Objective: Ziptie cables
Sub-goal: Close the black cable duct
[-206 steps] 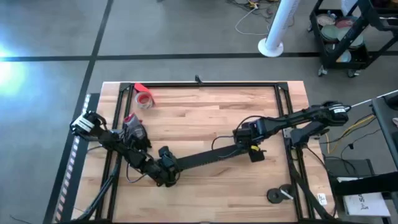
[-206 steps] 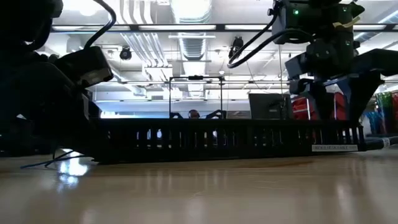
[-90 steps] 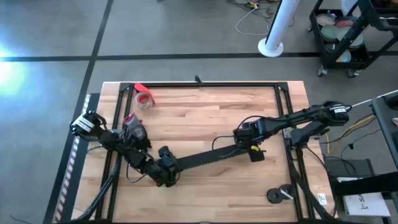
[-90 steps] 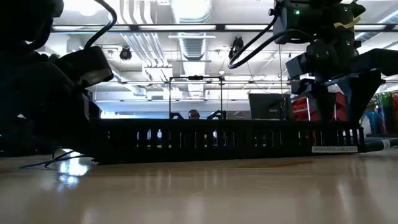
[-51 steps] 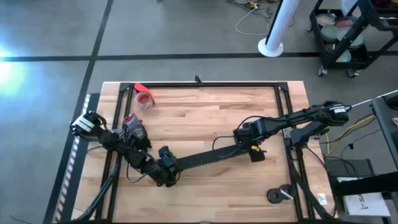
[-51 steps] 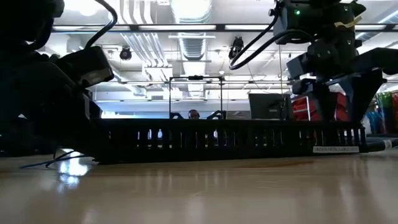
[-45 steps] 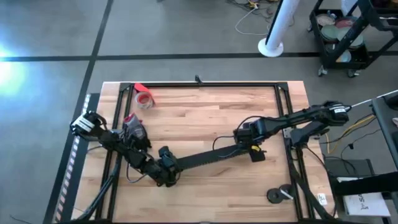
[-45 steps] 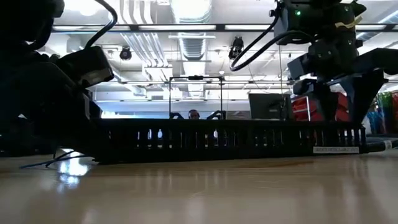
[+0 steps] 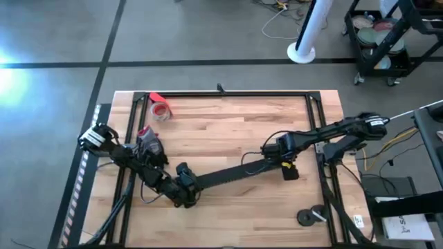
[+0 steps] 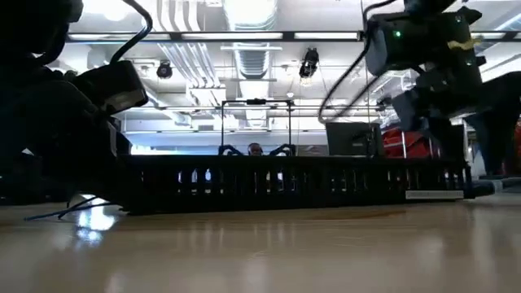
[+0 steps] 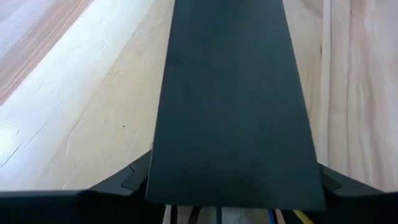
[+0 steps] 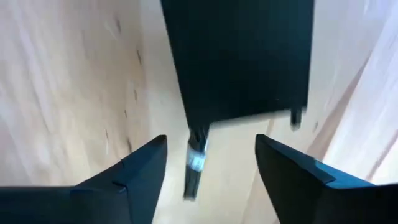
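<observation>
A long wide black slotted strip [image 9: 228, 174] lies slantwise across the table's middle. It also crosses the low view as a long dark bar [image 10: 293, 183]. The cables run under it. Their ends stick out at its right end [image 12: 194, 160], and some show at its left end [image 11: 280, 216]. My left gripper [image 9: 185, 194] is shut on the strip's left end. My right gripper [image 12: 211, 180] stands open just off the strip's right end [image 9: 275, 158] and holds nothing. The ziptie is not in view. My left gripper pinches the black strip between its two fingers, one on each long edge [image 11: 152, 180], near the strip's left end. The fingers run level along the strip's length. The strip rests on the table.
A red tape roll [image 9: 160, 111] sits at the far left. Two dark round pieces [image 9: 309, 216] lie near the right front corner. Black rails [image 9: 228, 93] frame the table's far, left and right sides. A thin loose wire [image 9: 149, 199] lies beside my left arm.
My right gripper has drawn back a little toward the table's right edge, away from the strip's right end. My left gripper and the strip have kept still.
</observation>
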Motion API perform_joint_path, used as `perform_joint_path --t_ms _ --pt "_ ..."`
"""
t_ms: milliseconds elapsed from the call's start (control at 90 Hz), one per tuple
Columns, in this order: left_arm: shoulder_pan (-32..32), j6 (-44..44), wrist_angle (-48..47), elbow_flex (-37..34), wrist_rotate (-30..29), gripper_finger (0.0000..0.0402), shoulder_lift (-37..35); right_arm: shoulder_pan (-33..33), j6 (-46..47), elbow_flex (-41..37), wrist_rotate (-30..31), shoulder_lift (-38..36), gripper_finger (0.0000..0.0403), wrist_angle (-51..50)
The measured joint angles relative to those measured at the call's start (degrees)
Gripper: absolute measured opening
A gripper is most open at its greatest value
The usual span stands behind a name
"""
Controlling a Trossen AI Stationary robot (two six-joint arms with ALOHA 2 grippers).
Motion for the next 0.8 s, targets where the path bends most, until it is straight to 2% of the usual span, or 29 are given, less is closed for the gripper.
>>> perform_joint_path --t_ms 156,300,422,689,800 --pt "0.0 0.24 -0.01 0.0 -0.02 0.0223 0.0 -0.09 0.55 0.33 0.67 -0.3 0.0176 0.41" --pt "0.0 0.24 -0.02 0.0 -0.02 0.022 0.0 -0.33 0.59 1.92 2.96 -0.45 0.0181 -0.35" --pt "0.03 2.19 -0.28 -0.02 -0.05 0.0233 0.0 -0.31 1.14 4.01 3.11 -0.47 0.0215 -0.68" --pt "0.09 4.32 -2.03 -0.02 -0.04 0.0232 -0.11 -0.26 0.3 4.94 0.91 -0.43 0.0326 1.13" --pt "0.1 4.86 -2.03 -0.02 0.24 0.0235 -0.2 -0.26 0.89 4.95 -1.31 -0.04 0.0347 -0.17"
